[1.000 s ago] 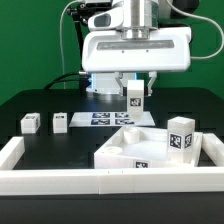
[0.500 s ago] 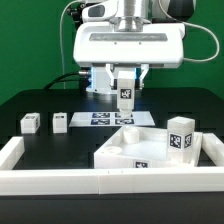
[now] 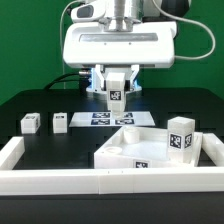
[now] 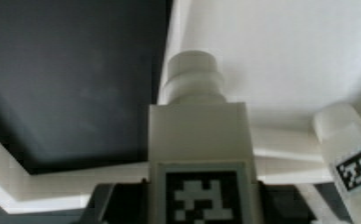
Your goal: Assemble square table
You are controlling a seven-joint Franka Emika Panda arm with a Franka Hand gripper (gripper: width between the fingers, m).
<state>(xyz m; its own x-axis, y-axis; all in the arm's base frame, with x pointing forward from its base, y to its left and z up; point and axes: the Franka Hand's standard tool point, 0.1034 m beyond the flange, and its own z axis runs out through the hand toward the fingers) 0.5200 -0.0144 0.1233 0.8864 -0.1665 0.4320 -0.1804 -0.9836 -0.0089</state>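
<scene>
So the hand (image 3: 116,90) is clamped on a small white plastic leg post (image 3: 116,97) with a black-and-white tag, held up off the black bench (image 3: 40,100). The big white square tray-like tabletop (image 3: 128,152) sits right up against the low white wall (image 3: 20,160).

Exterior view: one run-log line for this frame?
gripper: shut on leg post, in air | tabletop: front, corner leg upright on it | loose legs: on table, exterior view's left
</scene>
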